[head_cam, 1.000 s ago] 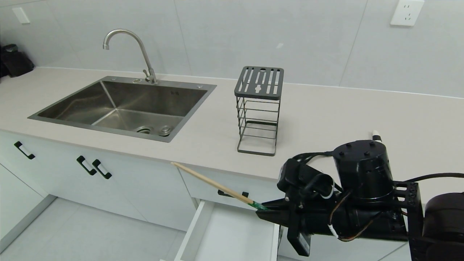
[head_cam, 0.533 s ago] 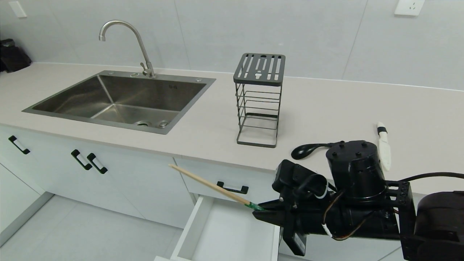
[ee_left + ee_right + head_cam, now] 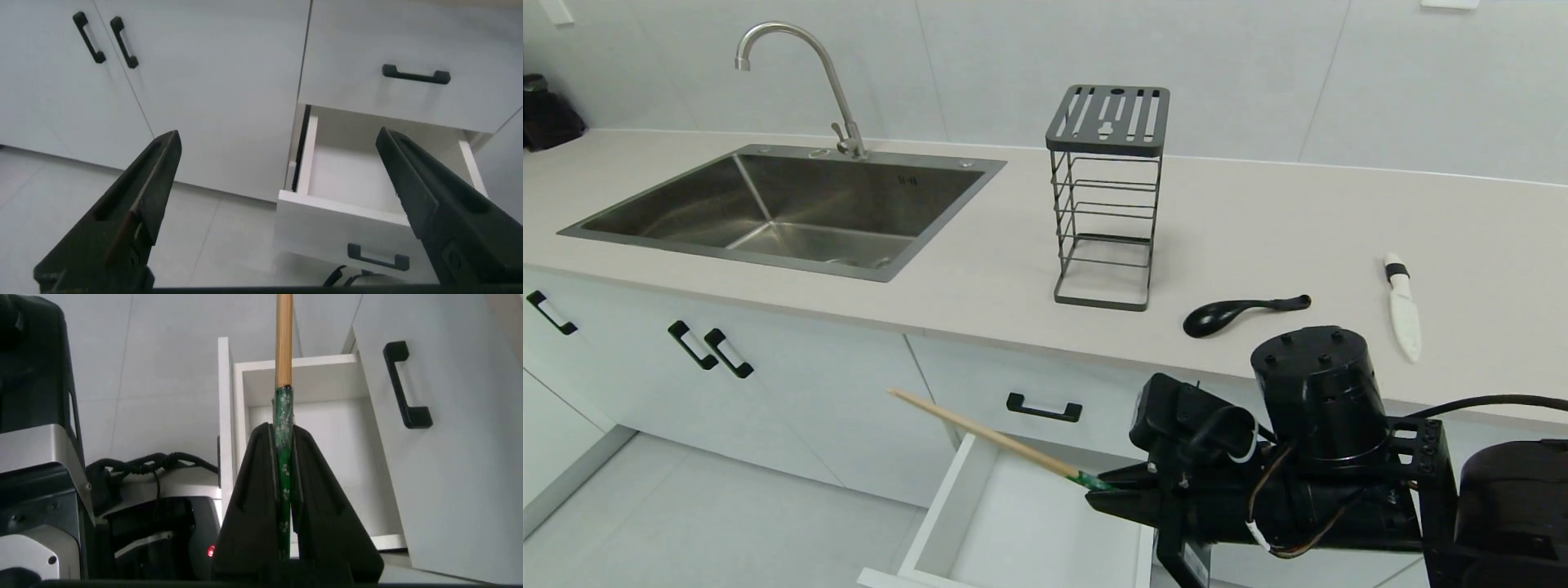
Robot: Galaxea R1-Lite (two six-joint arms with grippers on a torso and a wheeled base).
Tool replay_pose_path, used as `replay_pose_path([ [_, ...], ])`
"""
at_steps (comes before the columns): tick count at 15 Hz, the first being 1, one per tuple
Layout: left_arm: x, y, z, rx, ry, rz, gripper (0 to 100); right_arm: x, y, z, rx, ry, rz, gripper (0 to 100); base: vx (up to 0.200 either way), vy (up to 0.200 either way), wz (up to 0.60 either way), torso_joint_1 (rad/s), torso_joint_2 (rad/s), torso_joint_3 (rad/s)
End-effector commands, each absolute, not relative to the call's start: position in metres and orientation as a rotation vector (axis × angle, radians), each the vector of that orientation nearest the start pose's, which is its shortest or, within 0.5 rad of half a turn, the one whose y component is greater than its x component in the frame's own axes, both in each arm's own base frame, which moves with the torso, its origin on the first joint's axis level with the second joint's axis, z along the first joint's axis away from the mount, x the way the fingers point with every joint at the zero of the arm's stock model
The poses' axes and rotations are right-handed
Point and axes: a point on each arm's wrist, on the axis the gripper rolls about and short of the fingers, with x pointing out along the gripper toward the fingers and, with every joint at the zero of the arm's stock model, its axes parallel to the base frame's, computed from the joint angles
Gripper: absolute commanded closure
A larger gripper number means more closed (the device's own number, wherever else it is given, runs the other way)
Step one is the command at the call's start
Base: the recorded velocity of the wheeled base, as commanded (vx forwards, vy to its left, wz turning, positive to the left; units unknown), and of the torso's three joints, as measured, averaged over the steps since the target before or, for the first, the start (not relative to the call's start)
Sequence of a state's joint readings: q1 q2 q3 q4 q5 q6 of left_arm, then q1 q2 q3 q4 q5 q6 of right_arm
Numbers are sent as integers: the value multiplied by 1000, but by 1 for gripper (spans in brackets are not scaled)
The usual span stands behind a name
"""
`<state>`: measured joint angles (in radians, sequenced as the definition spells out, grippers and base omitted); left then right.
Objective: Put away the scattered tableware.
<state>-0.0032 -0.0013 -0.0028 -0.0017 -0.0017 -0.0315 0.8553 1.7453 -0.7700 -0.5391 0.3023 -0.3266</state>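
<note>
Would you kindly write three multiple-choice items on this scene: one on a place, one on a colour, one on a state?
1. Where is the spoon? A. on the counter beside the rack B. atop the rack C. inside the rack
2. The knife is mostly: A. black B. white C. red
3. The right gripper is: A. open B. shut on the chopstick C. shut on nothing
Answers: 1 A, it lies on the counter right of the rack; 2 B, white with one black band; 3 B, its fingers clamp the chopstick's green end.
</note>
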Motion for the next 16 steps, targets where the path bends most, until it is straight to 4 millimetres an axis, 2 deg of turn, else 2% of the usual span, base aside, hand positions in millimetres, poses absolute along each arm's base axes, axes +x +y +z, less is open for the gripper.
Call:
replay_pose_path([
  [1, -23, 0, 76, -32, -5, -5, 0, 194, 237, 146, -416, 268, 1212, 100, 0, 0, 0, -173, 339, 154],
  [7, -23, 0, 76, -32, -5, -5, 0, 194, 238, 143, -419, 277, 1216, 100, 0, 0, 0, -128, 257, 124],
  [14, -23, 0, 76, -32, -5, -5, 0, 194, 238, 143, -420, 283, 1205, 100, 0, 0, 0, -238, 445, 199],
  [16, -23, 0, 76, -32, -5, -5, 0, 196, 240, 148, -420, 262, 1200, 100, 0, 0, 0, -246, 361, 129],
])
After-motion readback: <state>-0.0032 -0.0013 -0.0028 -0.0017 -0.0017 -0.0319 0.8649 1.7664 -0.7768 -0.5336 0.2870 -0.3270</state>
